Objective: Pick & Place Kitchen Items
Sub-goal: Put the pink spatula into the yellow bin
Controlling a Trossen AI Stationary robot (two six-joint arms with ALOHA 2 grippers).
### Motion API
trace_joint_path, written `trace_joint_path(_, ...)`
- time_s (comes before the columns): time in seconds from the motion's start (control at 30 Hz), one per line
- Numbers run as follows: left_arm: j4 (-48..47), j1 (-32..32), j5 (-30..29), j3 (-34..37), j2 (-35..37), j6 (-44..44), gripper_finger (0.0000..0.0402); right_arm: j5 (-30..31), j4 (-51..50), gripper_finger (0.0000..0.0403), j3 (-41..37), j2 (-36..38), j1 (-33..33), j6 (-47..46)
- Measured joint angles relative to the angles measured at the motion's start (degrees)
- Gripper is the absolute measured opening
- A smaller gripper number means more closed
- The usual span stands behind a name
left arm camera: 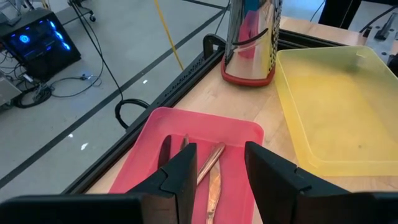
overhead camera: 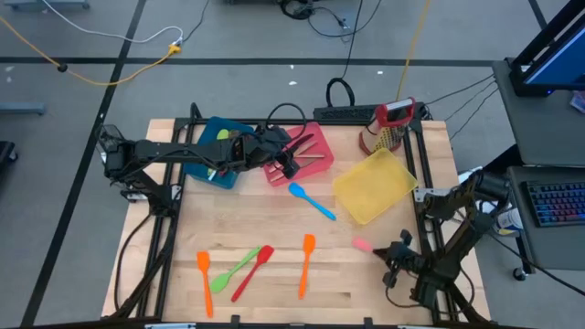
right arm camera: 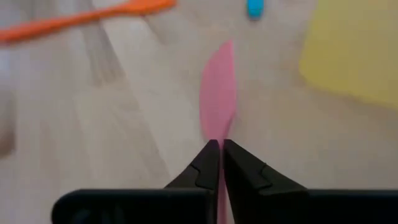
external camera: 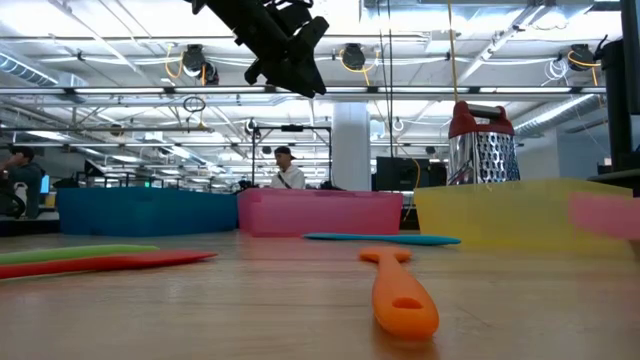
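Note:
My right gripper [overhead camera: 378, 249] is at the near right of the table, shut on a pink utensil [overhead camera: 363, 244], whose flat blade [right arm camera: 217, 87] points away from the fingers. My left gripper [overhead camera: 289, 164] hangs open, high over the pink bin [overhead camera: 311, 157], with nothing between its fingers [left arm camera: 186, 174]. Copper cutlery [left arm camera: 213, 177] lies flat on that bin's floor. On the wood lie a blue spatula [overhead camera: 311, 201], two orange spatulas [overhead camera: 306, 265] [overhead camera: 204, 279], a red one [overhead camera: 253, 271] and a green one [overhead camera: 233, 270]. My right gripper pinches the pink utensil between its two fingers, at the narrow part just behind the blade [right arm camera: 219, 134]. The fingers slant down and lie along it. In the low view the utensil [external camera: 605, 215] hangs clear above the table, roughly level.
A blue bin [overhead camera: 219, 151] stands at the far left and a yellow bin [overhead camera: 373, 185] at the far right. The red-topped metal grater [overhead camera: 388, 123] is behind the yellow bin. Bare wood lies between the near utensils and the bins.

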State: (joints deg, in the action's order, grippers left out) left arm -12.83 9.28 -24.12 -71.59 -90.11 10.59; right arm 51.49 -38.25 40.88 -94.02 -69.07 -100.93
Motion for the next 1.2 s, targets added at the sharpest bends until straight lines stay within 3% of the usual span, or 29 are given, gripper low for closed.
trace_joint_path(0.17,-0.1,0.0,0.0,0.0,0.0,-0.4,0.014,-0.3,-2.3,0.0,-0.1,4.6,3.3,6.3)
trace_joint_path(0.37,-0.2,0.0,0.0,0.0,0.0,-0.5,0.014,-4.8,-1.1,0.0001,-0.2,5.4,5.8,14.1)
trace_joint_path(0.63,-0.2,0.0,0.0,0.0,0.0,-0.9,0.014,-6.8,1.8,0.0045,-0.1,5.4,6.0,17.8)
trace_joint_path(0.9,-0.4,0.0,0.0,0.0,0.0,0.1,0.014,-12.3,-3.4,0.009,-0.1,5.5,2.5,8.3)
trace_joint_path(1.03,-0.4,0.0,0.0,0.0,0.0,0.1,0.014,-6.5,-2.5,0.0097,-0.9,5.5,-2.9,2.6)
trace_joint_path(1.2,-0.4,0.0,0.0,0.0,0.0,0.1,0.014,-3.7,1.5,0.0098,-5.3,5.5,-7.2,-3.1)
